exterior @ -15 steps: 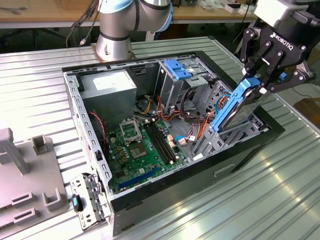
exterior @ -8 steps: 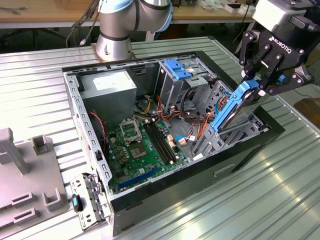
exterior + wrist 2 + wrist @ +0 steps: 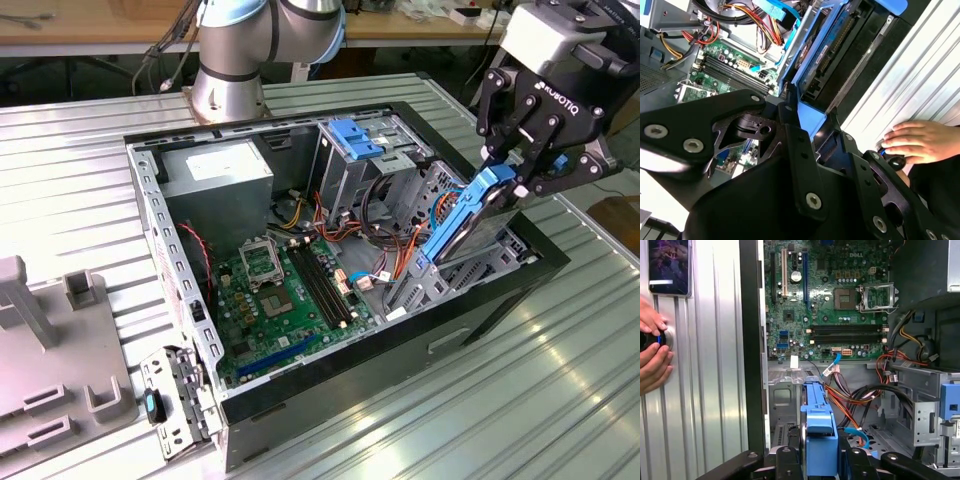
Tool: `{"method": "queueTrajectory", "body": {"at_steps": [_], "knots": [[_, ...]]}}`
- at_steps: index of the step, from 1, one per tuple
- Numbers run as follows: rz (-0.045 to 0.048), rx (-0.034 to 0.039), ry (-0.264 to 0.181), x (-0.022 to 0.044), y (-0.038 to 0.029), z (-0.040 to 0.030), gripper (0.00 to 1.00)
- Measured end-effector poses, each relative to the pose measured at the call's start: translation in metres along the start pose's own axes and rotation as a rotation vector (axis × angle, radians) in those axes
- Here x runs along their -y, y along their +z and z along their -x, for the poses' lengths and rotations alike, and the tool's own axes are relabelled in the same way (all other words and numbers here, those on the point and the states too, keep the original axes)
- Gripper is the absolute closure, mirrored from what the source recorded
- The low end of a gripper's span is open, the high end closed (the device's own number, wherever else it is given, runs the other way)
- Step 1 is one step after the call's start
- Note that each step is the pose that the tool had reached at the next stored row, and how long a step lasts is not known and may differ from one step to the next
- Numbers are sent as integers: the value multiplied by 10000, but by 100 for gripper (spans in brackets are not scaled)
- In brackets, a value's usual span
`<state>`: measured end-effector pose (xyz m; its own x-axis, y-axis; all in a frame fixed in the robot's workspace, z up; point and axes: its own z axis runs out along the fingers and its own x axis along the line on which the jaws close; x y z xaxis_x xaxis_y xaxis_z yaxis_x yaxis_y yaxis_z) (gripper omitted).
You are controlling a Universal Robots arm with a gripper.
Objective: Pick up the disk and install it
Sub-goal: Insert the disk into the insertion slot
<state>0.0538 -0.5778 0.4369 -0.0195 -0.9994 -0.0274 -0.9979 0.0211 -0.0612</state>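
Your black, jointed gripper [image 3: 512, 172] was clamped on the upper end of the disk [image 3: 462, 222], at the right of the exterior view. That flat grey slab in its glossy blue plastic rail slanted steeply. Its lower end sat in the open black case's [image 3: 330, 375] metal bay, right of the green motherboard [image 3: 285, 290].

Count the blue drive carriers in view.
2. One frames the disk, tilted in the gripper over the case; one blue bracket sits on the drive cage. Others may be hidden.
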Motion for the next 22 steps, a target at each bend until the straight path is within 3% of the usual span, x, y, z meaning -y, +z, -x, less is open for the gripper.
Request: {"method": "queueTrajectory", "body": {"at_steps": [8,22], "knots": [[0,-2,6,-2,43,-12,63],[0,-1,7,-3,45,-15,63]]}}
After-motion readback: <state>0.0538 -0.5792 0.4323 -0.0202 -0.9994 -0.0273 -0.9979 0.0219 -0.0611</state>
